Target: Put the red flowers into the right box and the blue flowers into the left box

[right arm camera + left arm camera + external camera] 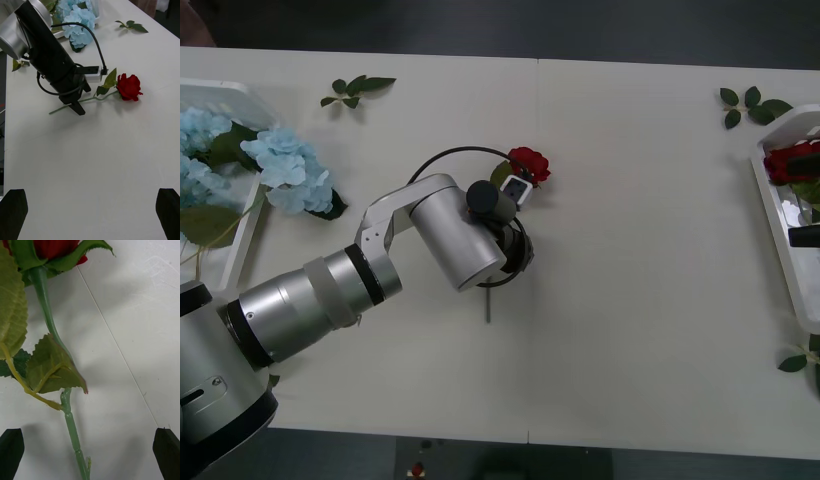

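Left end effector (77, 107) poised over the stem of 1 red rose (529, 164) lying mid-tabletop (630, 300), fingers spread wide, gripping nothing; right end effector likewise open

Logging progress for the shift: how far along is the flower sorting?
Blue flowers already lie in the left box, and something red shows in the right box. The open left claw straddles a rose stem mid-table, not yet gripped. The rose must go right.

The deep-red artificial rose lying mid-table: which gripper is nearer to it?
Left. The left gripper stands over the rose stem, fingers open; the right gripper sits farther back.
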Available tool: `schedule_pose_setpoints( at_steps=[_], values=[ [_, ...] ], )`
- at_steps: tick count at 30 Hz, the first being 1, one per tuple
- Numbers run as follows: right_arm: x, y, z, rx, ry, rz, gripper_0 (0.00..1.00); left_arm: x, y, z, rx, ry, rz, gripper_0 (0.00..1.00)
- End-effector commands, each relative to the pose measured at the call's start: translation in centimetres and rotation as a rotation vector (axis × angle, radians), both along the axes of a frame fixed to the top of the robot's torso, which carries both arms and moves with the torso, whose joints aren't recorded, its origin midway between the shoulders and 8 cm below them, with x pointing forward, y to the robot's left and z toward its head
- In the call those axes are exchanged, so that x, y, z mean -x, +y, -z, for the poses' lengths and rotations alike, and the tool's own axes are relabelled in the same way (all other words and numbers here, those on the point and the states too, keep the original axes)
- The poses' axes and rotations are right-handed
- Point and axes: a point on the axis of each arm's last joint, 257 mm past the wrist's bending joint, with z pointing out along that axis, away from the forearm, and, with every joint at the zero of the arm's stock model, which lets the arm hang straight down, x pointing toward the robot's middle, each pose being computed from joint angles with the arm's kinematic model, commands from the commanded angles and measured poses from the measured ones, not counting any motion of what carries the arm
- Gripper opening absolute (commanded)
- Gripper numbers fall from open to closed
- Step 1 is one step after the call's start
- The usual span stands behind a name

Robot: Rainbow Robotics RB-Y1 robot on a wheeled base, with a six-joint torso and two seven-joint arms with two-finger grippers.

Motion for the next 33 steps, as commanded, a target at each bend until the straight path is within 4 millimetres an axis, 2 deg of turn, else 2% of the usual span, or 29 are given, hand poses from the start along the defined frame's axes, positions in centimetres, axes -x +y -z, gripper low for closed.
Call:
schedule_pose_setpoints(
  at_steps=[1, 18, 19, 22, 24, 27, 28, 30, 31, 33],
  values=[
    [0.17, -0.54, -1.00, 0.036, -0.042, -0.018, 1.00, -1.00, -1.54, -2.21, -0.031, -0.065, 0.042, 1.00],
    [0.17, -0.54, -1.00, 0.036, -0.042, -0.018, 1.00, -1.24, -1.18, -1.89, -0.064, -0.081, 0.049, 1.00],
    [0.17, -0.54, -1.00, 0.036, -0.042, -0.018, 1.00, -1.27, -1.16, -1.89, -0.067, -0.082, 0.051, 0.97],
    [0.17, -0.54, -1.00, 0.036, -0.042, -0.018, 1.00, -1.39, -0.99, -1.77, -0.074, -0.081, 0.049, 0.73],
    [0.17, -0.54, -1.00, 0.036, -0.042, -0.018, 1.00, -1.41, -0.92, -1.69, -0.078, -0.081, 0.050, 0.63],
    [0.17, -0.54, -1.00, 0.036, -0.042, -0.018, 1.00, -1.38, -0.92, -1.60, -0.078, -0.079, 0.050, 0.39],
    [0.17, -0.54, -1.00, 0.036, -0.042, -0.018, 1.00, -1.42, -0.95, -1.68, -0.077, -0.080, 0.049, 0.23],
    [0.17, -0.54, -1.00, 0.036, -0.042, -0.018, 1.00, -1.45, -0.93, -1.66, -0.077, -0.080, 0.048, 0.05],
    [0.17, -0.54, -1.00, 0.036, -0.042, -0.018, 1.00, -1.57, -0.89, -1.80, -0.078, -0.082, 0.047, 0.01],
    [0.17, -0.54, -1.00, 0.036, -0.042, -0.018, 1.00, -1.62, -0.94, -1.87, -0.079, -0.085, 0.049, 0.00]
  ],
)
